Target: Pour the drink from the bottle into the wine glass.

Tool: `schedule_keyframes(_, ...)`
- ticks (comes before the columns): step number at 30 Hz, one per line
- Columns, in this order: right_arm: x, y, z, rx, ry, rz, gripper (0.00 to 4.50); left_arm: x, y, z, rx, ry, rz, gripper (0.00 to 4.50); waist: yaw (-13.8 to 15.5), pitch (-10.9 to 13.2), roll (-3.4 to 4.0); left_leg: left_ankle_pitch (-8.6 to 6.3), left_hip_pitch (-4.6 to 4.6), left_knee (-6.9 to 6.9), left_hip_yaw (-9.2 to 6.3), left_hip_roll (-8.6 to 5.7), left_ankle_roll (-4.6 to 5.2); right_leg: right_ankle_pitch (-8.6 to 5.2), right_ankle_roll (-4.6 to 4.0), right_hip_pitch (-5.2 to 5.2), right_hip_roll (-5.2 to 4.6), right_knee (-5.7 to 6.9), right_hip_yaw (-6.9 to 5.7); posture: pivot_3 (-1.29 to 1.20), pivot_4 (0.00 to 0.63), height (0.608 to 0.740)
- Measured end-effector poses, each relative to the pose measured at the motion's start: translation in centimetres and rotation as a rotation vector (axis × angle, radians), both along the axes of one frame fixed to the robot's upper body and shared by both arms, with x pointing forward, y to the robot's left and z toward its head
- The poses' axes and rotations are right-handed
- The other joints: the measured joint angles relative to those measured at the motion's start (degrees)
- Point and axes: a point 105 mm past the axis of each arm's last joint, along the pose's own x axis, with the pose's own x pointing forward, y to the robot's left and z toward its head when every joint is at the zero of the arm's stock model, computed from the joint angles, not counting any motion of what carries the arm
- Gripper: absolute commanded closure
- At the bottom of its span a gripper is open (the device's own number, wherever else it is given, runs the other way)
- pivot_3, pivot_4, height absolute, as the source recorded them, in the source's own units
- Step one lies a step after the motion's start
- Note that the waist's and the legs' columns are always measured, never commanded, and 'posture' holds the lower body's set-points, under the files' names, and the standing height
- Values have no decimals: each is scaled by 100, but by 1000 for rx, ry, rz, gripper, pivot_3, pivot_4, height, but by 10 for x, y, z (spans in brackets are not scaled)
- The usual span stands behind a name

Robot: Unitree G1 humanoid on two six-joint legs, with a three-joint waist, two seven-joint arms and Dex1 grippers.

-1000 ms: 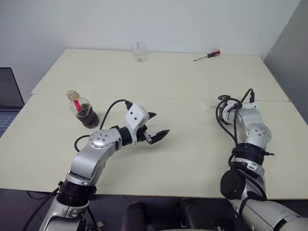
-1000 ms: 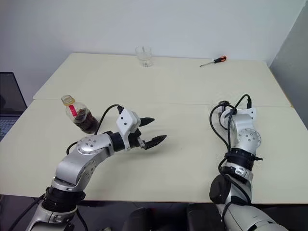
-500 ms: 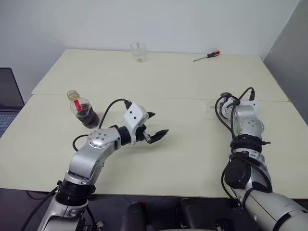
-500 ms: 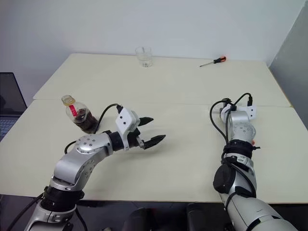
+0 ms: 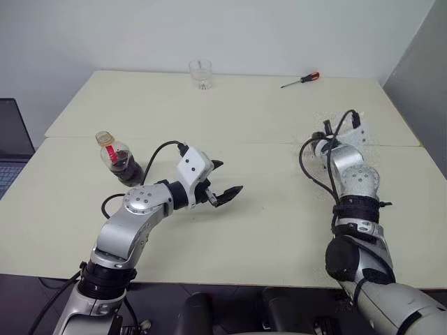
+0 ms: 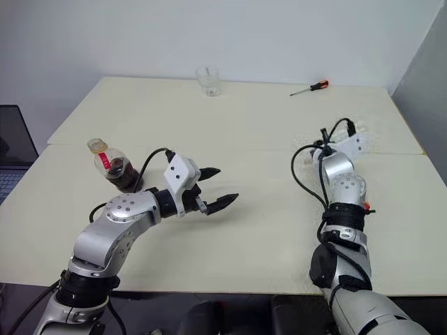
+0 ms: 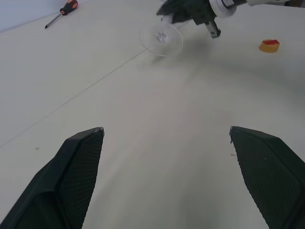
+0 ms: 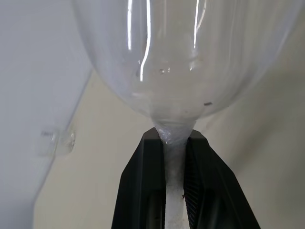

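Two cream tables point(image 5: 230, 112) stand edge to edge, forming one work surface with a seam across the middle. Two robot arms reach over the near table. The left gripper point(image 5: 222, 183) hovers above the near table with its two black fingers point(image 7: 76, 176) spread wide apart and nothing between them. The right gripper point(image 8: 175, 157) is clamped on the thin stem of the one wine glass point(image 8: 190, 62), just under the rounded bowl; the glass is held beyond the wrist, near the seam on the right side, and its round foot point(image 7: 161, 38) faces the left wrist camera. One bottle point(image 5: 120, 159) stands on the near table to the left of the left gripper, cap off, the drink point(image 5: 128, 169) dark in its base. One short tumbler point(image 5: 200, 75) and one screwdriver point(image 5: 300, 81) lie along the far edge. One small yellow-and-red item point(image 7: 269, 46) rests on the table near the right arm.
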Motion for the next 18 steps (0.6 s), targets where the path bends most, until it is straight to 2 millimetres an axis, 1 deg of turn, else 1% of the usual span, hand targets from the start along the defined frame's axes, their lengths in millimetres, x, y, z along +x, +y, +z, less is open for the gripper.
schedule_keyframes(3, -5, 30, 35, -264, -187, 113, 4294, 0, 1, -1, 3, 2, 3, 0, -1, 0, 0, 0, 0, -1, -3, 3, 0, -1, 0, 0, 1, -1, 0, 0, 150, 740)
schedule_keyframes(5, -12, 54, 43, -418, -303, 190, 4294, -1, 2, -5, 5, 14, 8, 0, 0, -1, -1, 0, 0, -1, -6, 5, 0, -2, -1, 1, 2, -1, -1, 0, 150, 740)
schedule_keyframes(6, -15, 67, 40, -484, -344, 233, 4294, -2, 3, -7, 6, 21, 12, 0, -1, -1, -1, 0, 0, -1, -7, 6, 0, -2, -2, 2, 2, -1, -1, 0, 150, 740)
schedule_keyframes(7, -18, 80, 33, -541, -374, 276, 4294, -3, 5, -10, 8, 30, 17, 0, -2, -1, -1, 0, 1, -2, -6, 6, 0, -2, -2, 1, 3, 0, -1, 0, 150, 740)
schedule_keyframes(9, -23, 106, 14, -631, -413, 359, 4294, -4, 11, -16, 11, 53, 39, 0, -3, -1, -1, 0, 0, -1, -6, 7, -1, -2, -3, 0, 3, 2, -1, 0, 150, 740)
schedule_keyframes(12, -28, 137, -11, -728, -458, 473, 4294, -9, 30, -22, -30, 112, 98, 0, -5, 1, -2, 0, 0, 2, -4, 7, -1, -2, -3, -2, 1, 4, -5, 0, 150, 740)
schedule_keyframes(16, -33, 161, -27, -753, -502, 556, 4294, -15, 49, -12, -141, 142, 163, 0, 26, 2, -7, 0, 0, 5, -8, 10, -2, -1, -4, 4, -5, 2, -6, 0, 150, 740)
schedule_keyframes(18, -36, 172, -34, -763, -515, 601, 4294, -21, 62, -12, -169, 151, 214, 0, 24, 1, -9, 0, 1, 5, -3, 10, -2, 4, -12, 4, -6, 2, -5, 0, 150, 740)
